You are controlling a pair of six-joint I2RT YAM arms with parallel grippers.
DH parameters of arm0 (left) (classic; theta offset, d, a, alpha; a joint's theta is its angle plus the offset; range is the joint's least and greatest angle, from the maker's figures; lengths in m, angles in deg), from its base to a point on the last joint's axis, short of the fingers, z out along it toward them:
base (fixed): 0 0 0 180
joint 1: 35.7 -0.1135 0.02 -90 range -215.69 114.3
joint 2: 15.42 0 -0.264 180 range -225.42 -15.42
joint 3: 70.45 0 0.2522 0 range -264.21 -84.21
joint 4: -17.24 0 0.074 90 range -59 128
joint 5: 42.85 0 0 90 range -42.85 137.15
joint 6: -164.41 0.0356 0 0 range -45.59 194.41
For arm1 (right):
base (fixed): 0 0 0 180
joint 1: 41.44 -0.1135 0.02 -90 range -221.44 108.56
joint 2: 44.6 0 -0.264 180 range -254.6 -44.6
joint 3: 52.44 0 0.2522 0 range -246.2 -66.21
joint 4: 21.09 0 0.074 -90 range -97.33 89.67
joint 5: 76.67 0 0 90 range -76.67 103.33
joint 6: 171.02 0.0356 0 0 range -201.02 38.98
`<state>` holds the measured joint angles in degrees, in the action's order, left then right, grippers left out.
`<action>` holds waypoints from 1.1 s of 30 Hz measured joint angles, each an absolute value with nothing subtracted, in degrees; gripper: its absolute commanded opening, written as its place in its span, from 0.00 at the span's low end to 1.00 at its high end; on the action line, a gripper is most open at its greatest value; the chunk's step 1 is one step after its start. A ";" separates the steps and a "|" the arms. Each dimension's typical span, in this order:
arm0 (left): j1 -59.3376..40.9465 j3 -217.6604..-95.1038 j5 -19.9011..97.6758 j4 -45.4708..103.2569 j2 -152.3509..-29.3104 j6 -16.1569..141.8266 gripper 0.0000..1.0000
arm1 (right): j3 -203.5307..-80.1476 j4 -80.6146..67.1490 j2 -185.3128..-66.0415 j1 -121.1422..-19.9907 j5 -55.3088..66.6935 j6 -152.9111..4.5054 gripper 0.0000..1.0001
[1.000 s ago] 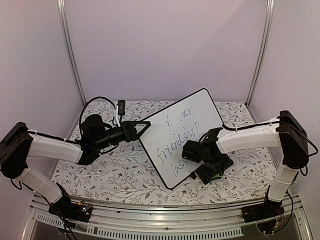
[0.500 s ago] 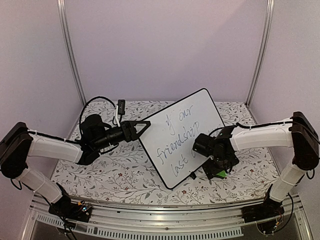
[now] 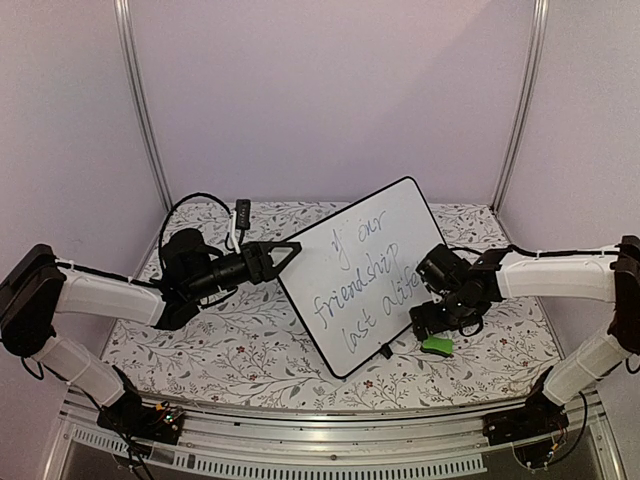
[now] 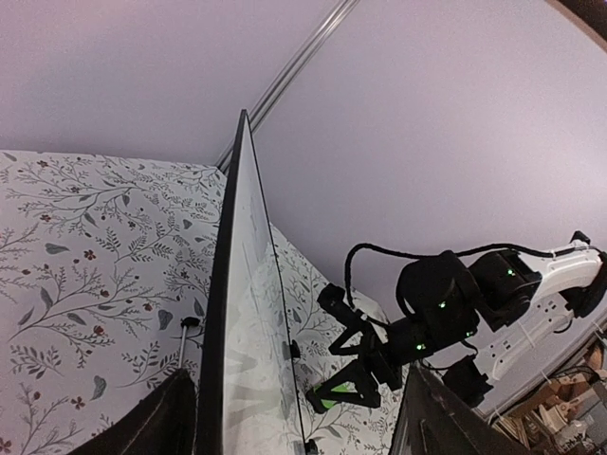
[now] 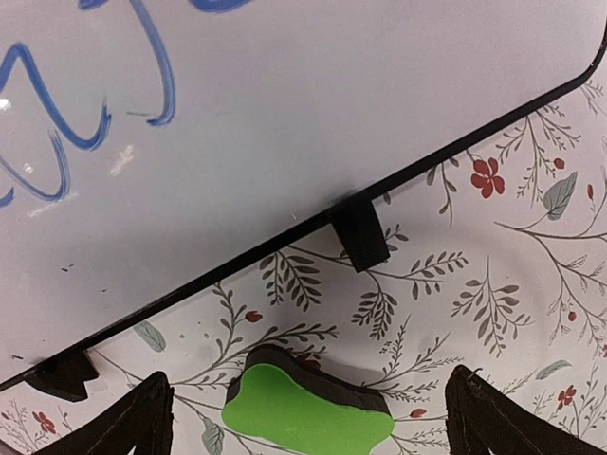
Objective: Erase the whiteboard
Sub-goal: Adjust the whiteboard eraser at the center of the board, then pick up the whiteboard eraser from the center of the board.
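Note:
The whiteboard (image 3: 352, 262) stands tilted on the floral table, with dark handwriting on its face. My left gripper (image 3: 290, 247) is shut on its left edge. In the left wrist view the board (image 4: 248, 322) runs edge-on between my fingers (image 4: 161, 422). A green eraser (image 3: 437, 346) with a black base lies on the table by the board's lower right edge. My right gripper (image 3: 440, 331) hovers over it, open. In the right wrist view the eraser (image 5: 303, 417) lies between my spread fingers (image 5: 133, 427), untouched, below the board (image 5: 285, 95).
A black clip foot (image 5: 360, 237) sticks out from the board's lower rim near the eraser. A small black camera and a cable (image 3: 240, 214) are mounted on my left arm. Purple walls and metal posts enclose the table (image 3: 250, 350).
My right arm has swung to the right, off the board's lower right part, uncovering the last written word. The eraser, the board and my left arm have stayed put.

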<state>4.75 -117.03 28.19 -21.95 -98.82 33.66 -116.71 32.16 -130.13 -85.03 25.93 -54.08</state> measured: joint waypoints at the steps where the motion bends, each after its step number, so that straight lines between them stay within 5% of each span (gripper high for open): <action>1: 4.75 -117.03 28.19 -21.95 -98.82 33.66 0.76 | -115.83 30.89 -129.52 -84.31 24.97 -54.32 0.98; 20: 4.75 -117.03 28.17 -21.95 -98.82 33.66 0.75 | -104.88 18.04 -125.70 -80.62 14.35 -55.06 0.97; 33: 4.75 -117.03 28.08 -22.32 -98.86 33.66 0.75 | -99.64 15.13 -118.99 -80.42 6.39 -52.85 0.84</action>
